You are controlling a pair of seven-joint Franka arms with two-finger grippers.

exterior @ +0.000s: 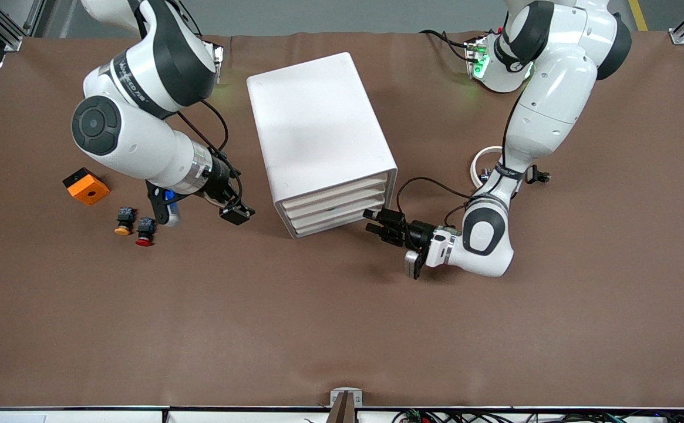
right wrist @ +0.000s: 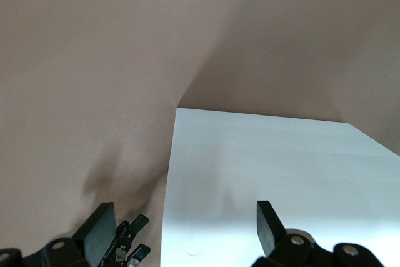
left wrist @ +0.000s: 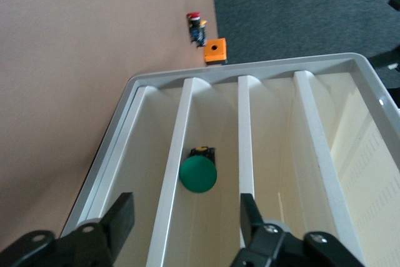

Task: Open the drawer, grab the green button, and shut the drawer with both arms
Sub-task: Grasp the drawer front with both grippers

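Note:
The white cabinet (exterior: 318,135) stands mid-table with its four fronts flush. The drawer (exterior: 333,222) is the second-lowest front and is shut; in the left wrist view (left wrist: 177,136) it is the second front from the table. The green button (left wrist: 198,174) lies inside, seen through the gap above that front. My left gripper (exterior: 375,222) is open, low over the table, right in front of the drawer, its fingers (left wrist: 122,217) spread wide across the lower fronts. My right gripper (exterior: 237,212) is open and empty beside the cabinet's side wall (right wrist: 275,167), toward the right arm's end.
An orange box (exterior: 86,186), a yellow-orange button (exterior: 123,221) and a red button (exterior: 145,231) lie toward the right arm's end. A white ring (exterior: 485,161) lies by the left arm. The left gripper's fingers (right wrist: 128,242) show in the right wrist view.

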